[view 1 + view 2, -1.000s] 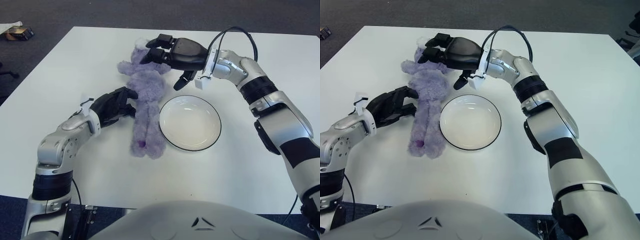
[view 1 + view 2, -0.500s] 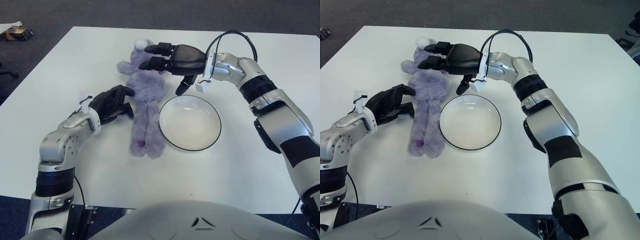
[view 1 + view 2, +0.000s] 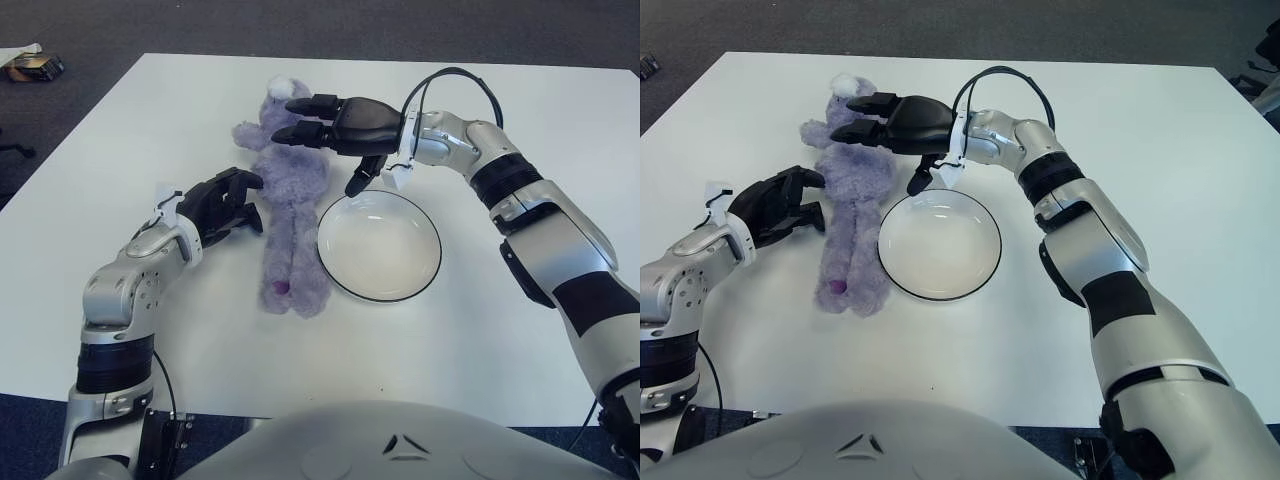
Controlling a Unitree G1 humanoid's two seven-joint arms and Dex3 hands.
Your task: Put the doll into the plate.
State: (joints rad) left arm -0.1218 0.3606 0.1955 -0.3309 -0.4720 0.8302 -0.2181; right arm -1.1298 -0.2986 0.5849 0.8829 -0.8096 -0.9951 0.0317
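Note:
A purple plush doll (image 3: 292, 215) lies lengthwise on the white table (image 3: 140, 110), head towards the far edge. Just right of its legs sits a white plate (image 3: 380, 246) with a dark rim, with nothing in it. My right hand (image 3: 318, 150) reaches in from the right and hovers over the doll's head and chest. Its fingers (image 3: 300, 104) stretch out to the left, and its thumb points down near the plate's far rim. My left hand (image 3: 250, 204) shows beside the doll's waist with loosely curled fingers, a small gap away from it and holding nothing.
A black cable (image 3: 455, 75) loops above my right wrist. A small dark object (image 3: 35, 66) lies on the floor beyond the table's far left corner. The table's near edge runs just past my body.
My right hand uncurled its fingers and sank slightly, over the doll's upper body. My left hand drew back a little to the left, away from the doll.

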